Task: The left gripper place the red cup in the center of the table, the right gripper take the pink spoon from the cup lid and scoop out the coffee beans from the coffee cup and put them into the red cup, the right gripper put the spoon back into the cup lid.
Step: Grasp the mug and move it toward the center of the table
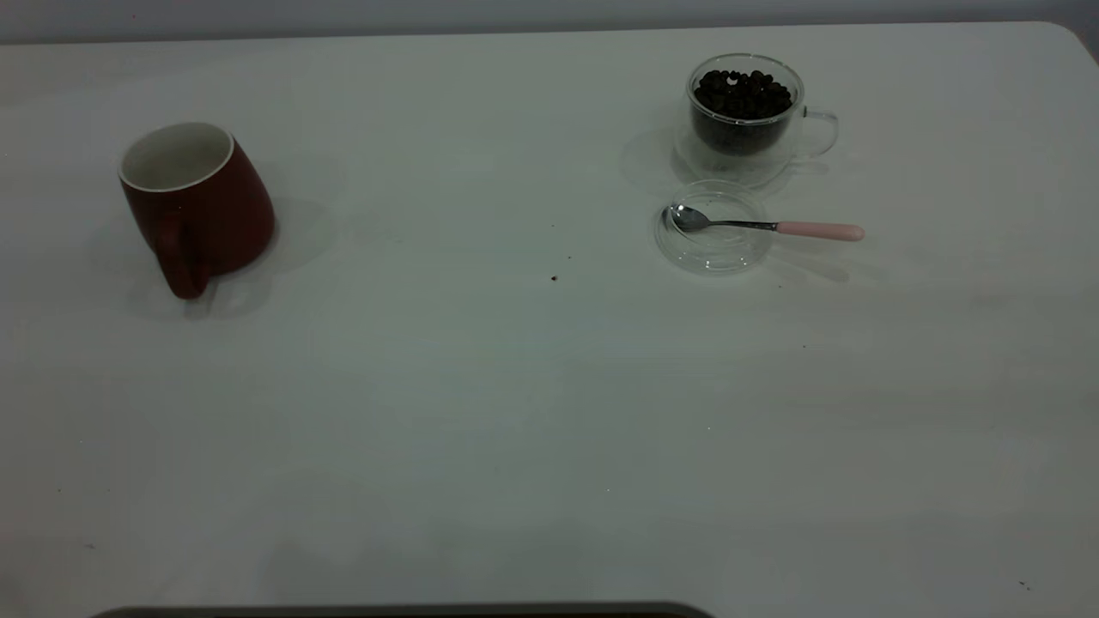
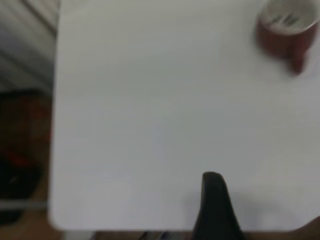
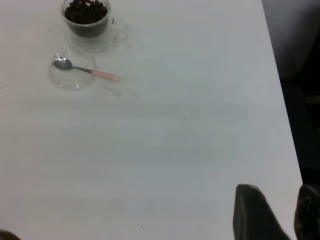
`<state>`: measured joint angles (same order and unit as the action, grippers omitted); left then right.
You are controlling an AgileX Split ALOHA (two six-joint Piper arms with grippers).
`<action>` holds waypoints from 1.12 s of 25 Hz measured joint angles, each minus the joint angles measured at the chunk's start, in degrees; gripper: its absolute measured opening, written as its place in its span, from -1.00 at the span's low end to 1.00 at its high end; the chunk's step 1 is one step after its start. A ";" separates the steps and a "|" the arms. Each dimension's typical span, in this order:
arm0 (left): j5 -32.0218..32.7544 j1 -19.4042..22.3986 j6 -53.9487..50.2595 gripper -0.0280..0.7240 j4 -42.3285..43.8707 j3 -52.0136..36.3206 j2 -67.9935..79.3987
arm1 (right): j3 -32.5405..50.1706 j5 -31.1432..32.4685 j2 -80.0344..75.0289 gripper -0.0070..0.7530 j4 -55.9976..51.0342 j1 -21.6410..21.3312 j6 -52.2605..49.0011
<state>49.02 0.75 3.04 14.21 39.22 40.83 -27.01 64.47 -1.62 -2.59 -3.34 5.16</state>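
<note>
Red cup (image 1: 199,209) sat upright at the far left of the table (image 1: 481,412), well apart from everything else, empty with white inside showing; its mouth faced up and its handle stuck out toward the near edge in the exterior view. My read: step one (left arm moving it to center) was not yet started, nothing was in contact with it. Left gripper (image 2: 215,210) was only visible in its own wrist view, hanging near a table corner with the cup far off; just one dark finger showed, so I could not tell whether the claw was spread or pressed together. Next move probably called for the left arm to reach across, grab the body or rim clear of the handle, and set the cup mid-table within the right arm's reach. On the right side, coffee cup (image 1: 745,116) stood near the far edge, full of coffee beans (image 1: 743,94), handle pointing to the view's right. Just in front of it lay the cup lid (image 1: 714,227), close to or touching the glass base. Pink spoon (image 1: 764,225) rested with its bowl inside the lid, long axis running roughly left-right, pink handle overhanging the rim toward the right. Right gripper (image 3: 275,215) hung near the table's near right corner, well apart from the spoon, two fingers visible with a gap between them, so spread, holding nothing.
</note>
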 joint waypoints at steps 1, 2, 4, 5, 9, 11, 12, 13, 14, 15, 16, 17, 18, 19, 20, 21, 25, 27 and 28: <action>-0.41 0.00 0.30 0.63 1.56 0.39 3.12 | 0.00 0.00 0.00 -0.35 0.00 0.00 0.00; -0.85 0.00 0.98 0.63 3.46 0.83 6.85 | 0.00 0.00 0.00 -0.35 0.00 0.00 0.00; -1.70 0.00 3.21 0.63 7.21 1.71 13.75 | 0.00 0.00 0.00 -0.35 0.00 0.00 0.00; -2.39 0.00 4.60 0.63 9.29 2.31 17.49 | 0.00 0.00 0.00 -0.35 0.00 0.00 0.00; -8.26 0.00 7.67 0.63 15.37 6.06 31.11 | 0.00 0.00 0.00 -0.35 0.00 0.00 0.00; -12.43 0.00 8.75 0.63 16.39 8.87 37.36 | 0.00 0.00 0.00 -0.35 0.00 0.00 0.00; -13.99 0.00 9.69 0.63 16.68 10.17 40.69 | 0.00 0.00 0.00 -0.35 0.00 0.00 0.00; -15.61 0.00 10.94 0.63 16.75 11.76 43.99 | 0.00 0.00 0.00 -0.35 0.00 0.00 0.00; -17.03 0.00 12.14 0.63 16.75 13.40 47.27 | 0.00 0.00 0.00 -0.35 0.00 0.00 0.00; -18.10 0.00 13.57 0.63 16.75 14.75 49.92 | 0.00 0.00 0.00 -0.35 0.00 0.00 0.00; -19.11 0.00 14.99 0.63 16.75 16.33 52.99 | 0.00 0.00 0.00 -0.35 0.00 0.00 0.00; -19.92 0.00 16.18 0.63 16.75 17.84 55.95 | 0.00 0.00 0.00 -0.35 0.00 0.00 0.00; -20.62 0.00 17.58 0.63 16.75 19.24 58.72 | 0.00 0.00 0.00 -0.35 0.00 0.00 0.00; -21.23 0.00 19.14 0.63 16.75 20.27 60.92 | 0.00 0.00 0.00 -0.35 0.00 0.00 0.00; -21.83 -0.13 20.81 0.63 16.75 21.32 63.43 | 0.00 0.00 0.00 -0.35 0.00 0.00 0.00; -22.39 -0.35 22.33 0.63 16.91 22.23 65.82 | 0.00 0.00 0.00 -0.35 0.00 0.00 0.00; -24.34 -0.75 29.71 0.63 17.01 25.48 73.88 | 0.00 0.00 0.00 -0.35 0.00 0.00 0.00; -25.92 -0.78 32.74 0.63 17.30 26.86 76.97 | 0.00 0.00 0.00 -0.35 0.00 0.00 0.00; -27.51 -0.85 33.74 0.63 17.45 27.33 78.36 | 0.00 0.00 0.00 -0.35 0.00 0.00 0.00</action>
<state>21.51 -0.09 36.78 31.66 66.55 119.19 -27.01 64.47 -1.62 -2.59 -3.34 5.16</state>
